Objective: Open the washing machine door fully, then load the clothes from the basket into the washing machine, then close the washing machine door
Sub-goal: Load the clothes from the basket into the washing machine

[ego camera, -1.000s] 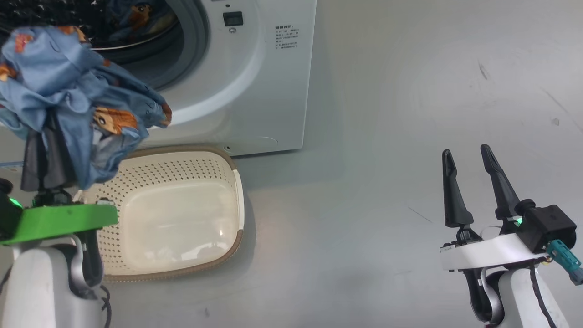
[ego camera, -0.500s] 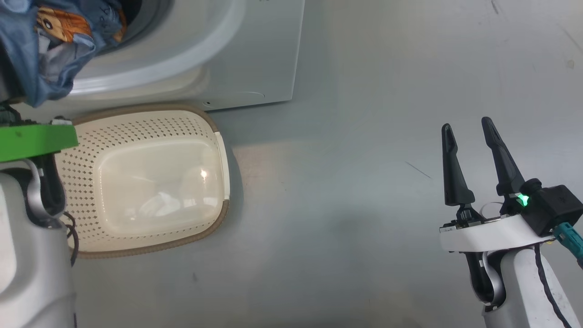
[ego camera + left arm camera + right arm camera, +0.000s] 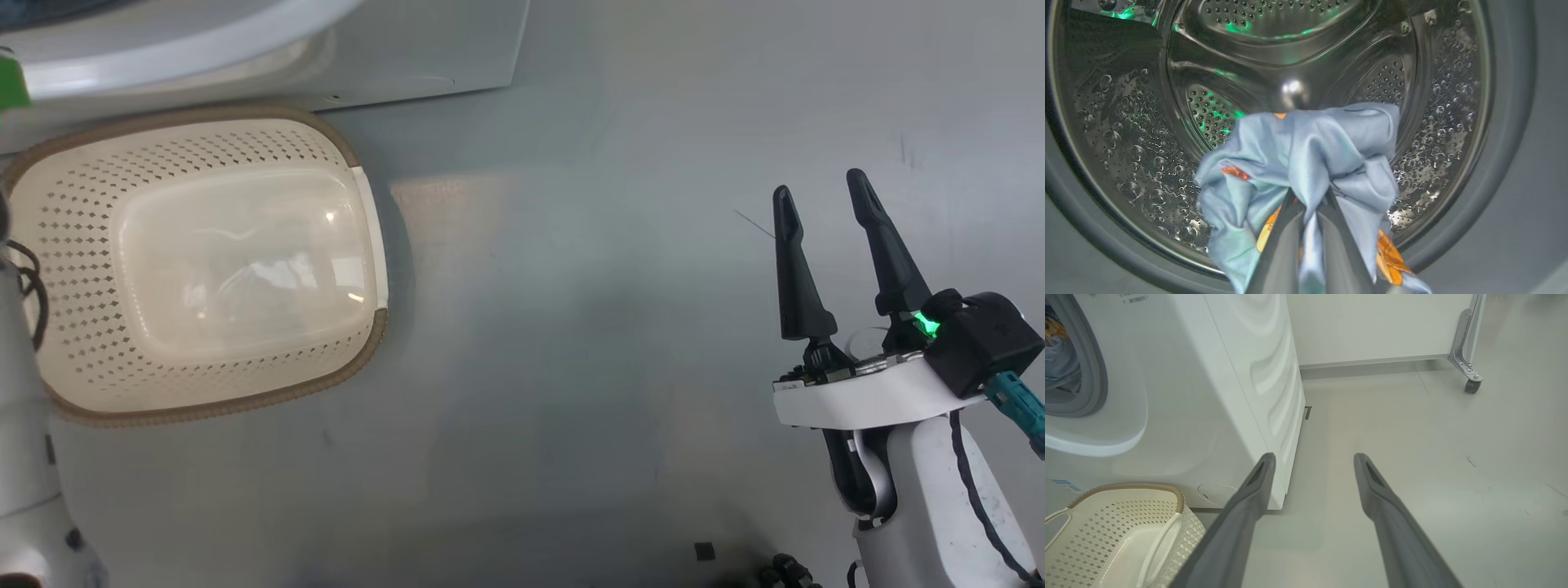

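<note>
Floor [image 3: 571,343], head view: basket [image 3: 82,269], right gripper [image 3: 818,184] spread; left wrist view: left gripper [image 3: 1310,210] pinching clothes [image 3: 1306,147].

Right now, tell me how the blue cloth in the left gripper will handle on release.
The clothes look floppy: they droop in folds around the left gripper, so they would probably slump into the drum. Probably light, since one narrow pinch carries the bundle. A strip hangs between the fingers and might cling.

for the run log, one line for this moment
step: loading | left fingers: shut on clothes, facing washing machine drum | right fingers: open, empty | basket: empty
</note>
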Available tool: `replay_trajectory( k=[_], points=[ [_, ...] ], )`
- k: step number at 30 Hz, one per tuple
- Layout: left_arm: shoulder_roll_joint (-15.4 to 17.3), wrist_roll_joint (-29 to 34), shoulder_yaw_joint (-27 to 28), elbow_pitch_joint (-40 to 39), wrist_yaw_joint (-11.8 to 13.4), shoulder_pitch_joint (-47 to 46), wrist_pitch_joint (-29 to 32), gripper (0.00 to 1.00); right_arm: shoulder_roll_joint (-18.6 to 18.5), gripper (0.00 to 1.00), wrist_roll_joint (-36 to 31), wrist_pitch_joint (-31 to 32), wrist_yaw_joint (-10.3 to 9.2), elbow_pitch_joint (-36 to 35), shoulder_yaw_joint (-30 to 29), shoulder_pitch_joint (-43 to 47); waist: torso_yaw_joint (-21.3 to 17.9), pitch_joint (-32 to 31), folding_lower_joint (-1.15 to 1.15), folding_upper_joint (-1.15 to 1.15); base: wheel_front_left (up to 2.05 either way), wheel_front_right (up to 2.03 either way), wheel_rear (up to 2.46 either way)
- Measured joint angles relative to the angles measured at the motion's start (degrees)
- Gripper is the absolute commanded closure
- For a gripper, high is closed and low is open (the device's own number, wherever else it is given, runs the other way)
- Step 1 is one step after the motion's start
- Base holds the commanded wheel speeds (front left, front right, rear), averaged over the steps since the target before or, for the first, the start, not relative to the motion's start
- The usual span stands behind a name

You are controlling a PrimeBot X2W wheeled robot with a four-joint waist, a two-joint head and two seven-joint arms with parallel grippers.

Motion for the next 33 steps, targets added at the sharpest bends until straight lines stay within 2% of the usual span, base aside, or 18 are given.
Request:
replay_trajectory(
  k=[6, 12, 24, 33],
  points=[
    [2.4, -2.2, 2.1, 4.2, 0.0, -7.5, 4.0, 1.0, -0.1, 0.0, 0.0, 0.0, 0.01, 0.3, 1.8, -1.8, -0.6, 3.6, 0.0, 0.0, 0.0, 0.0, 0.0],
    [7.3, -2.4, 2.6, 6.5, -0.5, -13.8, 7.3, 1.0, -0.1, 0.0, 0.7, 0.0, 0.01, 1.0, 3.5, -2.7, -1.7, 6.3, 0.0, 0.0, 0.0, 0.0, 0.0],
    [10.5, -2.3, -0.4, 7.4, -2.0, -24.4, 9.3, 1.0, -0.2, 0.0, 4.0, 0.0, 0.01, 1.1, 5.9, -5.1, -3.6, 11.9, 0.0, 0.0, 0.0, 0.0, 0.0],
    [13.8, -5.5, -1.6, 7.0, -2.5, -31.5, 10.1, 1.0, -0.2, 0.0, 6.3, 0.0, 0.01, 1.5, 8.1, -7.2, -5.6, 15.4, -0.01, 0.0, 0.0, 0.0, 0.0]
  ],
)
